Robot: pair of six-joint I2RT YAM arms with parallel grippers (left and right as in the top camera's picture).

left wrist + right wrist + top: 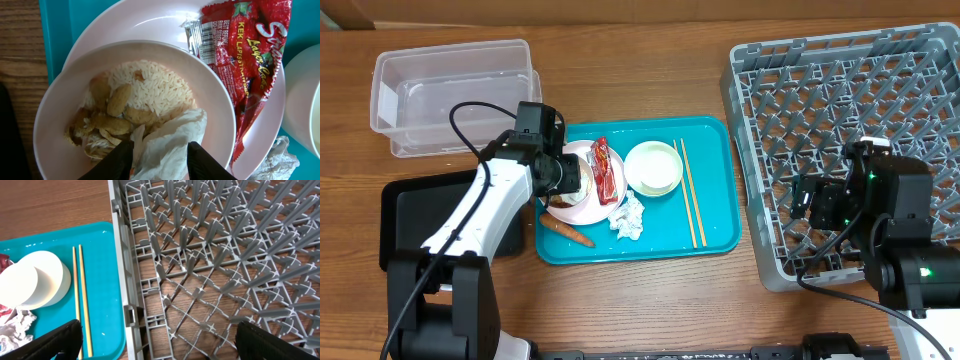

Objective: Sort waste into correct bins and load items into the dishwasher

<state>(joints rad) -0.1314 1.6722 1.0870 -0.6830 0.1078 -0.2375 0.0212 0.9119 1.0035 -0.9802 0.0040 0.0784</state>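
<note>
1. Far left: the clear tub (450,95) and, nearer the robot, the black tray (395,215) stand on the table. Neither appears to hold any waste, though the left arm covers part of the black tray, so this is not certain
2. The left gripper (160,147) is down in the food bowl (50,130). Its jaws are drawn narrow but still open around a crumpled tissue (172,132) lying on the rice scraps (155,87). The bowl sits on the flat plate (140,22) at the left end of the teal tray (715,235)
3. Around the plate: the carrot (567,233) lies on the teal tray in front of it. The red wrapper (607,170) lies across its right side. A loose tissue wad (628,215) sits just to its right
4. Right part of the teal tray: a small white bowl (653,166) with the chopsticks (690,195) lying parallel just beside it
5. Right: the dish rack (840,100) holds no dishes. The right gripper (810,205) hangs over its near left corner, jaws at full spread and holding nothing
6. Assessment: waste sorting is in hand, at the tissue pick-up, and loading has not begun. The next move calls for closing on the tissue and a straight lift so that no rice is dragged out, then a carry leftward to the bin for dry waste
</note>
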